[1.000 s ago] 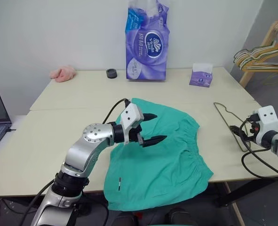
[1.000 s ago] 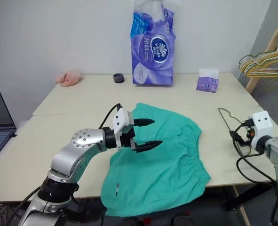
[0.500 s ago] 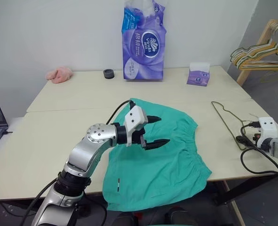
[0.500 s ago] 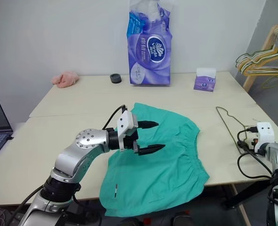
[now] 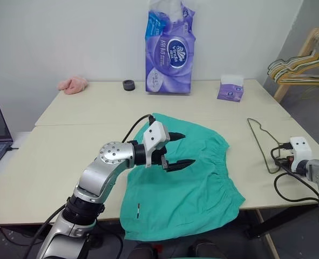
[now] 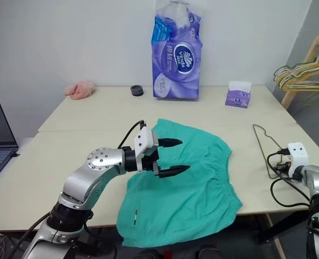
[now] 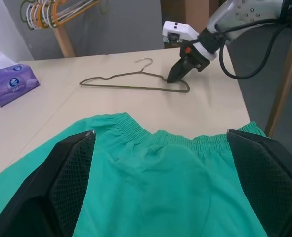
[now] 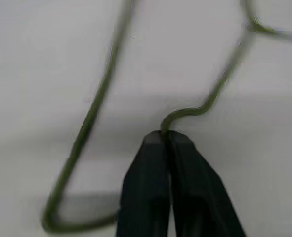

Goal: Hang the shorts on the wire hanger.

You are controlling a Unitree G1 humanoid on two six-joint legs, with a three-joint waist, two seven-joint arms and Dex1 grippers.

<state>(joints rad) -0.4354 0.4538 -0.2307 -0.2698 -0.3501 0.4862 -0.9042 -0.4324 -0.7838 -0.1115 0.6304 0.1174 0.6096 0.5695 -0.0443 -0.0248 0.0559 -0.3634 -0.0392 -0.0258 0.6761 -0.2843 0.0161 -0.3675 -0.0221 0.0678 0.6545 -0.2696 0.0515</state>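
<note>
- Black fingers of the right end effector (image 8: 166, 136) are pressed together on the thin olive wire of the wire hanger (image 7: 136, 81), pinching it at a kinked bend on one sloping arm near the corner; the tips sit low against the tabletop (image 5: 67, 156).
- Olive wire runs out from that pinch in two directions in the right wrist view: one strand toward a twisted joint, the other around a rounded corner.
- From the head camera, the wire hanger lies flat at about 3 o'clock on the tabletop, near its right edge, apart from the shorts (image 5: 186, 183).
- Left end effector (image 5: 175, 148) hovers with its two fingers spread wide and nothing between them, above the shorts, pointing toward the right side.
- Teal-green shorts lie spread at roughly 6 o'clock, waistband toward the hanger, lower part draping over the near tabletop edge.
- At 12 o'clock stands a purple tissue pack (image 5: 169, 48); a small purple tissue box (image 5: 230, 89) sits at about 1 o'clock.
- Pink cloth (image 5: 73, 84) and a black ring (image 5: 129, 84) lie at 11 o'clock.
</note>
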